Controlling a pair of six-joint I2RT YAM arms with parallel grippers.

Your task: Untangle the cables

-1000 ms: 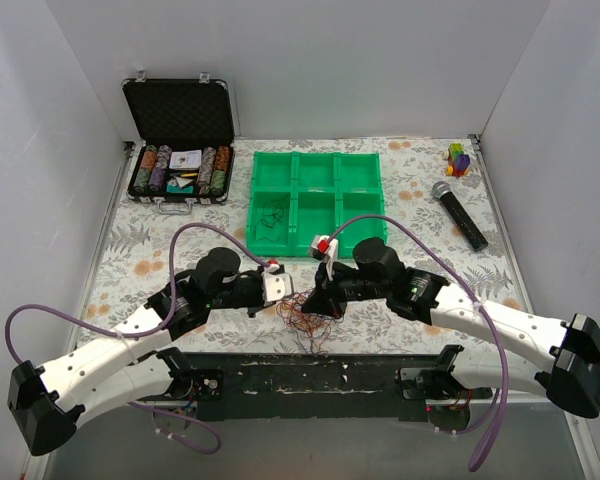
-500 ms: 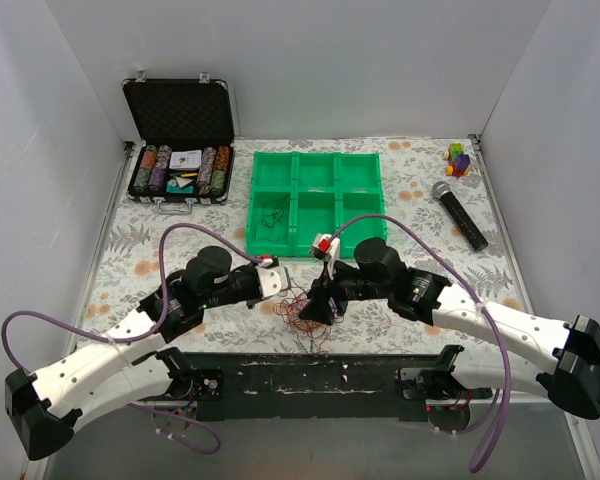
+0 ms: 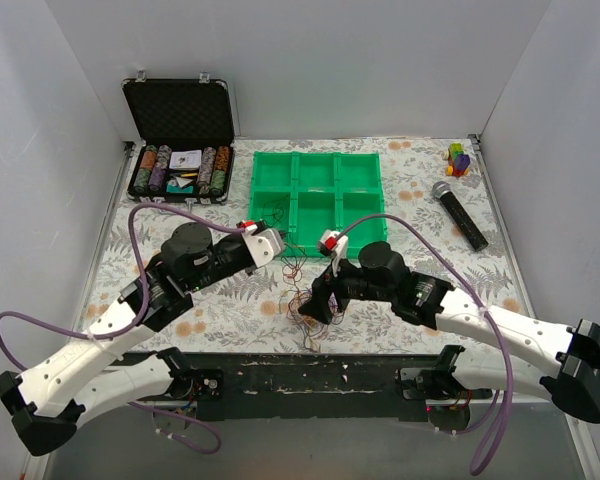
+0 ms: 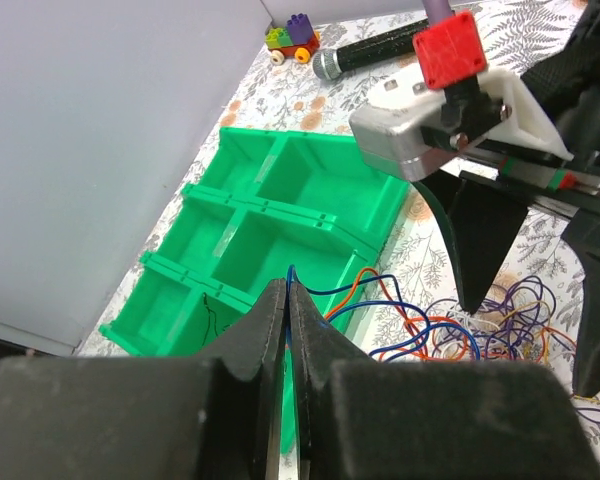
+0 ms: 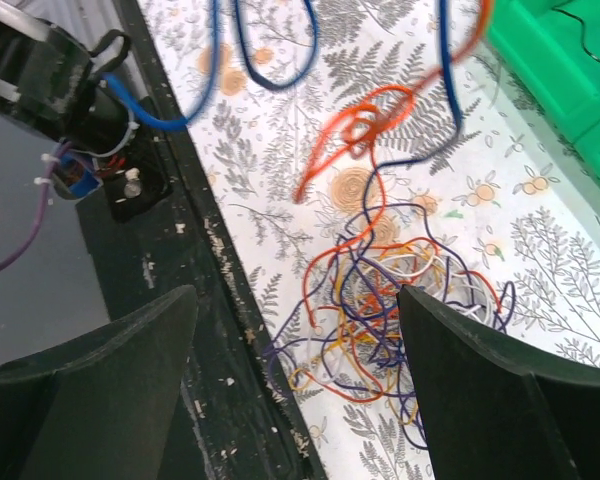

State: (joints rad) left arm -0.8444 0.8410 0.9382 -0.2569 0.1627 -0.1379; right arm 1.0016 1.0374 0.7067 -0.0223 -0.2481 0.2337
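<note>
The cables (image 3: 306, 306) lie in a tangle of orange, red, blue, purple and white loops near the table's front edge; the same tangle (image 5: 400, 320) shows in the right wrist view. My left gripper (image 3: 278, 246) is shut on a blue cable (image 4: 380, 290) at the near edge of the green tray (image 3: 318, 160). Blue and orange strands (image 3: 292, 266) stretch from it back to the tangle (image 4: 500, 330). My right gripper (image 5: 298, 300) hangs open just above the tangle with nothing between its fingers (image 4: 480, 240). A thin dark cable (image 3: 272, 215) lies in the tray's front-left compartment.
An open black case of poker chips (image 3: 178, 150) stands at the back left. A microphone (image 3: 460, 213) and small toy blocks (image 3: 459, 158) lie at the back right. The black front rail (image 3: 320, 370) runs just below the tangle.
My right gripper has opened and let go of the tangle. My left gripper, still shut, has pulled away toward the tray, drawing blue and orange strands out of the pile.
</note>
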